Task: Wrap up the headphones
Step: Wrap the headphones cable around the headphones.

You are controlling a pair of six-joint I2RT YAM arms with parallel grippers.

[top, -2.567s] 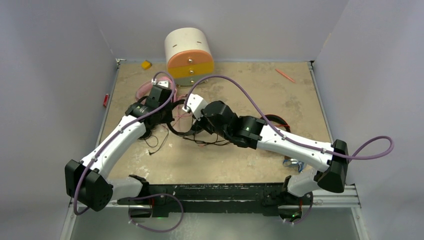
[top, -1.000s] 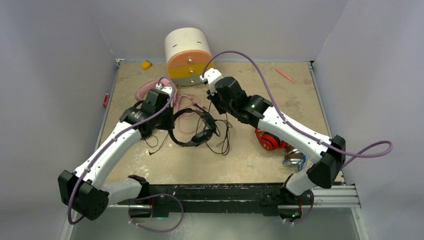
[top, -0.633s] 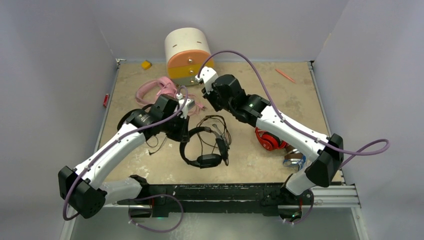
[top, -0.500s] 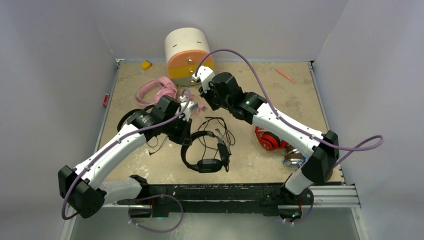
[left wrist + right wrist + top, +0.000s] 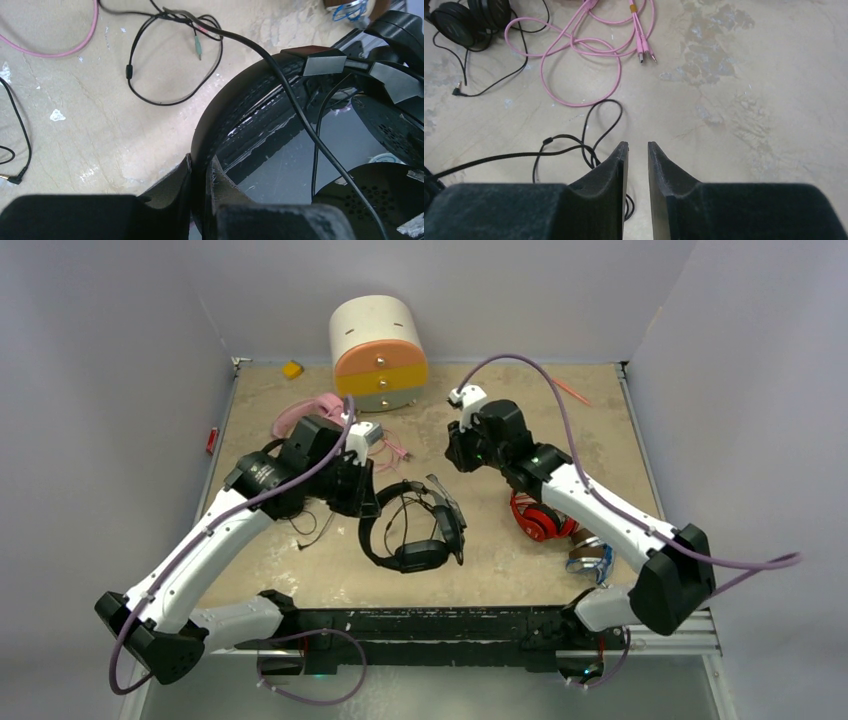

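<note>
The left gripper (image 5: 201,162) clamps the headband of the black headphones (image 5: 418,556) near the middle of the table, the right gripper (image 5: 637,147) hovers empty, jaws slightly apart, nearer the far edge, so winding seems underway, and next means catching the loose cable (image 5: 545,141).

two white arms (image 5: 215,540) with black joints, purple cables (image 5: 520,357).

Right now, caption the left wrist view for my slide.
Left gripper clamps the headband of the black headphones, black cable draped across it.
</note>
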